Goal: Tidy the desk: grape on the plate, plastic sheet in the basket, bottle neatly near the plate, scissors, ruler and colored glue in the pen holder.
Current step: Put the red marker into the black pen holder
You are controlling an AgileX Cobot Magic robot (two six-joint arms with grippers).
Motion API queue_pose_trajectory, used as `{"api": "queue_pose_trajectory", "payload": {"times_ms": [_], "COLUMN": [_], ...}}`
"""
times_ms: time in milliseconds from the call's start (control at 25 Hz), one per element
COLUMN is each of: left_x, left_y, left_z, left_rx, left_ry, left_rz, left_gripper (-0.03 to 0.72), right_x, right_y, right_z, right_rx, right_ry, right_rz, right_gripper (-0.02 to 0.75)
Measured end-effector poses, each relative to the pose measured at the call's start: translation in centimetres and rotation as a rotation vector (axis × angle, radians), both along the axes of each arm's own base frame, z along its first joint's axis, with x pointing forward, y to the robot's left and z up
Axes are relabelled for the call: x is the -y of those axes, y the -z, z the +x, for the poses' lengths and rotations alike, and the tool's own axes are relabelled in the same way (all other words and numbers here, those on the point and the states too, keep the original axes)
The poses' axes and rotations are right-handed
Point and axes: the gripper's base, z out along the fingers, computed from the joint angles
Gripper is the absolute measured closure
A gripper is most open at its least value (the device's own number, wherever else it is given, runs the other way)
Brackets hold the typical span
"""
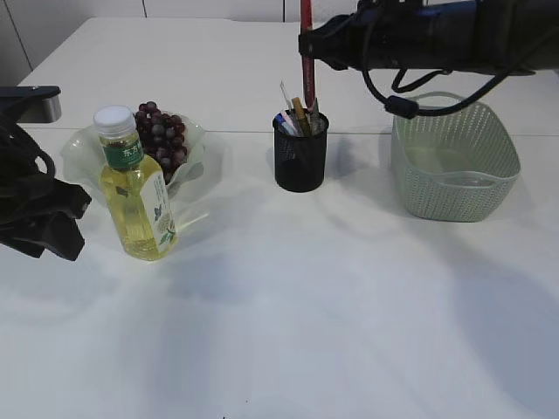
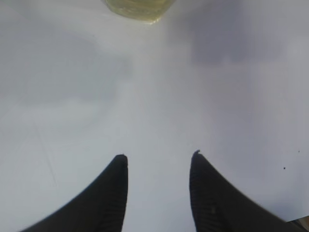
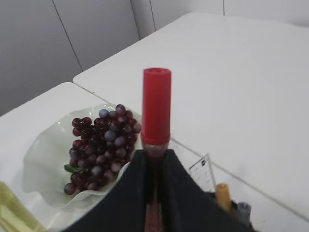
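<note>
My right gripper is shut on a red colored glue stick, held upright right above the black mesh pen holder. A clear ruler, an orange-tipped stick and other items stand in the holder; I cannot pick out the scissors. The grape bunch lies on the pale green plate. The bottle of yellow drink stands upright just in front of the plate. My left gripper hovers open over bare table, left of the bottle.
A pale green basket stands at the right, and a clear plastic sheet seems to lie inside it. The right arm reaches in from the upper right above the basket. White table runs across the front.
</note>
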Motion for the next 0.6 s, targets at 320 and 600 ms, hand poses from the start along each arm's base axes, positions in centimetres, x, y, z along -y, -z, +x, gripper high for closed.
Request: {"api": "queue_pose_trajectory", "payload": {"times_ms": [320,600], "left_x": [0.0,-0.1], "left_y": [0.0,0.0], "left_z": [0.0,0.0], "left_rx": [0.000,0.004], "left_ry": [0.000,0.006], "left_rz": [0.000,0.013], "left_gripper": [0.380,0.380], "right_x": [-0.5,-0.5], "right_y": [2.4,6.1], "right_z": [4.0,5.3], "right_rx": [0.057,-0.006], "right_ry": [0.021,0.053], "right_rz": [-0.068,-0.100], "right_gripper": [0.678,0.675]}}
